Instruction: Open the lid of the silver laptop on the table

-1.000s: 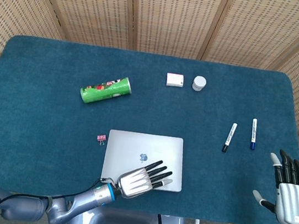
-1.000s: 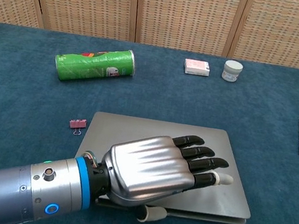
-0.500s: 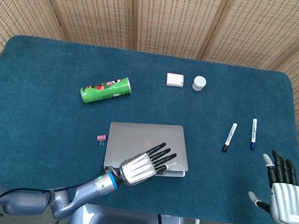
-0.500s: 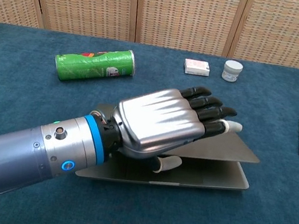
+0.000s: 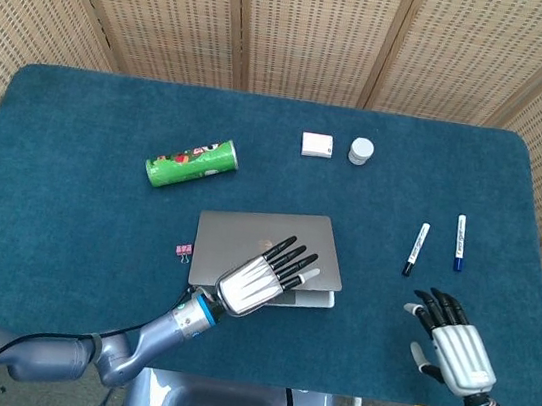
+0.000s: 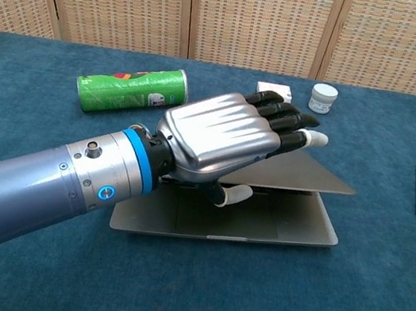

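Silver laptop (image 5: 263, 247) near the middle of the desk's front edge, lid (image 6: 302, 172) partly raised, base (image 6: 260, 225) flat on the blue cloth. Left hand (image 5: 258, 280) at the lid's front edge: fingers (image 6: 280, 113) extended and close together across the lid's top, thumb (image 6: 229, 197) tucked beneath the edge, pinching the lid between them. Left arm (image 6: 33, 189) reaching in from the front left corner, a blue ring at the wrist. In the chest view, a wedge of shadow between lid and base, hinge side toward the back edge.

Right hand (image 5: 453, 345) low over the cloth near the front right corner, well apart from the laptop, fingers slightly spread and holding nothing, seen in the head view only.

Small pink binder clip (image 5: 184, 249) just beside the laptop's left edge. Green cylindrical can (image 5: 193, 163) lying on its side behind the laptop, toward the left. Small white box (image 5: 316, 145) and white jar (image 5: 361, 151) side by side near the back edge, right of centre. Two markers (image 5: 416, 249) lying near each other toward the right edge, one capped in black, the other marked in blue. Woven screen panels (image 5: 306, 26) behind the desk (image 5: 83, 106).
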